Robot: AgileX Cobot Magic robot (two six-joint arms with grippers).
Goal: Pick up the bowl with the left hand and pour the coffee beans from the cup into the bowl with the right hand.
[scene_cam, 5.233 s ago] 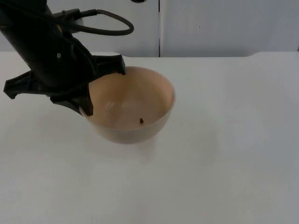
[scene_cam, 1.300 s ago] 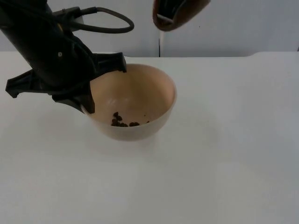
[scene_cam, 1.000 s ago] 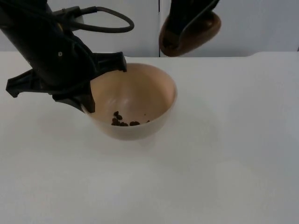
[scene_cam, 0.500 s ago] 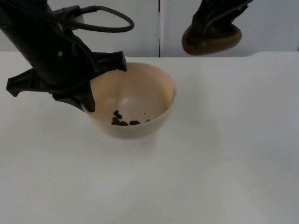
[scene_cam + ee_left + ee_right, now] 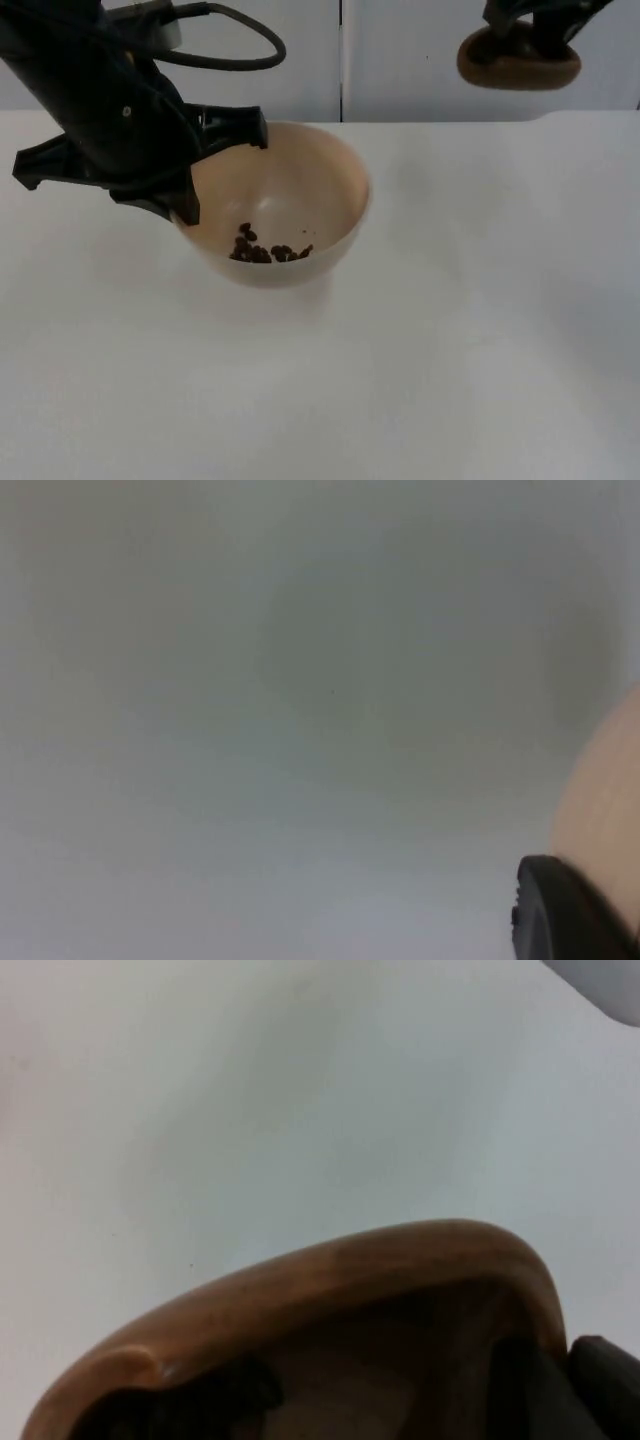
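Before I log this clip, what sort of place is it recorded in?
Probably a lab test bench, not a kitchen: a plain white table ending at a grey partition wall, with just a bowl of coffee beans and a brown cup.

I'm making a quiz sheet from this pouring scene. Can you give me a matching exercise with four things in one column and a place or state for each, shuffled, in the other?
Things:
1. bowl
2. coffee beans
3. cup
4. table

Places or states:
A. held up in front of the wall by the right claw
B. white, under everything
C. gripped at its rim by the left claw
D. lying in the bottom of the bowl

Pairs: 1-C, 2-D, 3-A, 4-B
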